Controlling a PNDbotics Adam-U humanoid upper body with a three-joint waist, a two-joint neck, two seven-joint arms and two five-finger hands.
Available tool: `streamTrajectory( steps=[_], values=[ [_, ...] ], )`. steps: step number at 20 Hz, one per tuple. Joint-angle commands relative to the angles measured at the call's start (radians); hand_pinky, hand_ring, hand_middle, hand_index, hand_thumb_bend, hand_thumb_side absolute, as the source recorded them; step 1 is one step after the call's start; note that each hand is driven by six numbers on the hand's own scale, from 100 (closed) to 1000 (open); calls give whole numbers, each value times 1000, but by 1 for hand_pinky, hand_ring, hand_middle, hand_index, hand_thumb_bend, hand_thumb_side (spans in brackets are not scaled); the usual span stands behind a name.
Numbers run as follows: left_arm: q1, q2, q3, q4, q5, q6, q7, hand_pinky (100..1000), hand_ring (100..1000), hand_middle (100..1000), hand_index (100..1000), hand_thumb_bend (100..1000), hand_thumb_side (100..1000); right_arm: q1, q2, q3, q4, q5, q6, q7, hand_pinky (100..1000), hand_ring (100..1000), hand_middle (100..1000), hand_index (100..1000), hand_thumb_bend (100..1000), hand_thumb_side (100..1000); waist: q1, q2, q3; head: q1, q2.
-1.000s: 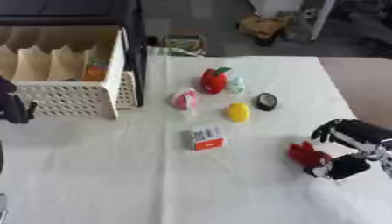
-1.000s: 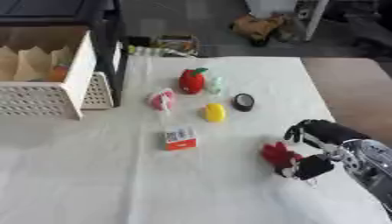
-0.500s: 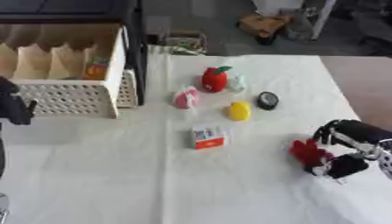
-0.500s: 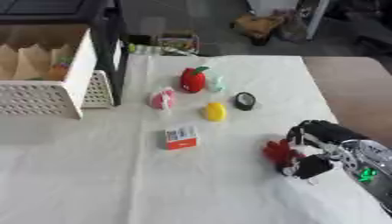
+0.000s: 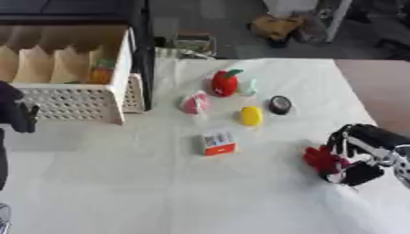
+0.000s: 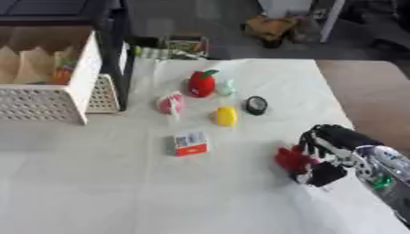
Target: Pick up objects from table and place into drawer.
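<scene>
My right hand sits at the table's right side with its fingers curled round a small red object. On the white cloth lie a red apple-shaped toy, a pale green item beside it, a pink object, a yellow one, a small black round thing and a red and white box. The white perforated drawer stands at the back left with an orange item inside. My left hand shows dark at the left edge by the drawer front.
Cardboard dividers split the drawer into compartments. A black cabinet frame rises behind the drawer. Beyond the table's far edge lie a basket and a brown bag on the floor. A brown surface borders the cloth on the right.
My right hand has closed further round the red object and shifted slightly. The other objects and my left hand stay where they were.
</scene>
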Motion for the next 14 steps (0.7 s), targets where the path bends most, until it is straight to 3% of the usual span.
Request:
streamTrajectory(
  steps=[1, 10, 14],
  values=[
    [-4, 2, 2, -14, -1, 0, -4, 227, 230, 428, 784, 100, 672, -2, -20, -9, 10, -17, 9, -11, 514, 508, 517, 653, 381, 304, 0, -13, 0, 0, -9],
    [0, -5, 2, -14, -3, 6, -7, 225, 230, 427, 780, 100, 672, 4, -21, -20, -8, -92, 30, -30, 475, 487, 496, 616, 249, 258, -2, -14, -1, 1, -11],
    [0, -5, 3, -14, -2, 5, -6, 222, 230, 427, 780, 100, 672, 7, -18, -24, -8, -123, 40, -33, 458, 474, 481, 595, 122, 180, -2, -14, 0, 1, -12]
  ],
)
